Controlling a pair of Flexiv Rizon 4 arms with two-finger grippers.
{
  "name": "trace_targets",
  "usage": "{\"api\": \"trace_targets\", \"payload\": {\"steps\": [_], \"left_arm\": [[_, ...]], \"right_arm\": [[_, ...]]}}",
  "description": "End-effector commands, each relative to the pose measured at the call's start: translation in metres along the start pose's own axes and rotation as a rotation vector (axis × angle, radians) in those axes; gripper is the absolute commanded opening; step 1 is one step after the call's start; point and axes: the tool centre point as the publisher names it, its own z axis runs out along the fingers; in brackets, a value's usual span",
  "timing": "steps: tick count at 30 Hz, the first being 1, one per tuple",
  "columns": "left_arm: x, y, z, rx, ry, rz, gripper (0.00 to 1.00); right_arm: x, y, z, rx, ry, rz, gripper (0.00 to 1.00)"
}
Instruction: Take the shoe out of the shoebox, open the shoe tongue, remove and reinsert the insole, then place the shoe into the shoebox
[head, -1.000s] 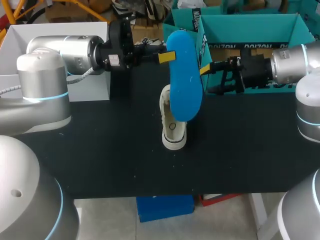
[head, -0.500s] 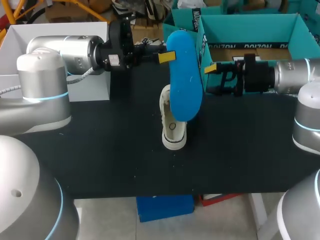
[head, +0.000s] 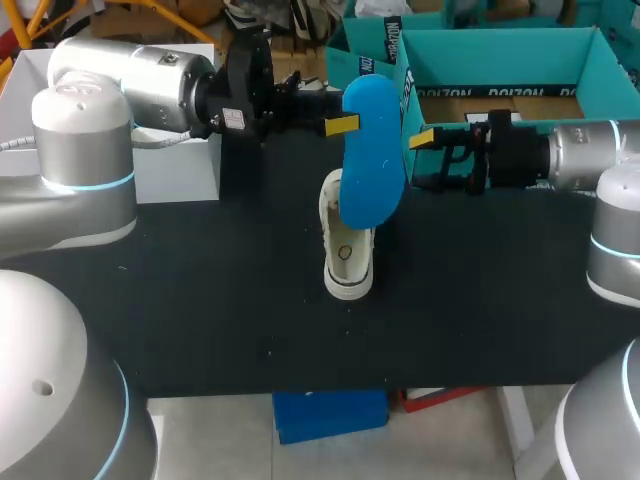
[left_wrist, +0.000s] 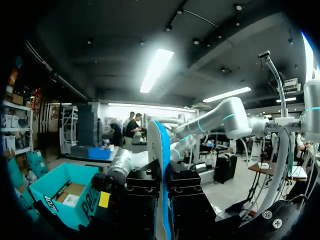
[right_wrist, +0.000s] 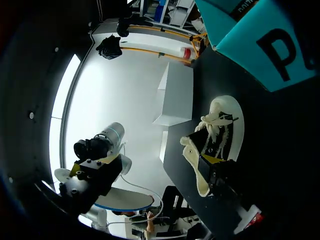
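One blue insole (head: 372, 160) hangs in the left pincer (head: 358, 123) near the black-lettered shoebox (head: 497, 48).

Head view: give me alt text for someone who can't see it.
The left claw grips a blue insole by one end, holding it over a white shoe that sits on the black table. The right claw hangs open beside the insole, not touching it, in front of the open teal shoebox.

- A robot lab or workshop.
- Two grey machine arms, the left arm (head: 90, 150) and the right arm (head: 600, 150), reach over one black table (head: 200, 320).
- Plain test props stand on it: a teal shoebox (head: 500, 60) and a white box (head: 180, 170).
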Motion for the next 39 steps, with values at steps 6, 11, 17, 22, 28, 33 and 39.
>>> {"api": "trace_targets", "payload": {"steps": [6,11,17,22,28,33,39], "left_arm": [[0.009,0.016,-0.005,-0.425,0.012,0.545,0.00],[0.005,0.024,-0.018,-0.499,0.038,0.667,0.00],[0.004,0.025,-0.025,-0.465,0.058,0.720,0.00],[0.004,0.025,-0.025,-0.465,0.058,0.720,0.00],[0.004,0.025,-0.025,-0.465,0.058,0.720,0.00],[0.004,0.025,-0.025,-0.465,0.058,0.720,0.00],[0.017,0.025,-0.014,-0.509,0.061,0.798,0.00]], "right_arm": [[-0.001,0.000,0.002,-0.002,0.000,0.000,1.00],[-0.001,0.000,0.002,-0.002,0.000,0.000,1.00],[-0.001,0.000,0.002,-0.002,0.000,0.000,1.00],[-0.001,0.000,0.002,-0.002,0.000,0.000,1.00],[-0.001,0.000,0.002,-0.002,0.000,0.000,1.00],[-0.001,0.000,0.002,-0.002,0.000,0.000,1.00],[-0.001,0.000,0.002,-0.002,0.000,0.000,1.00]]}}
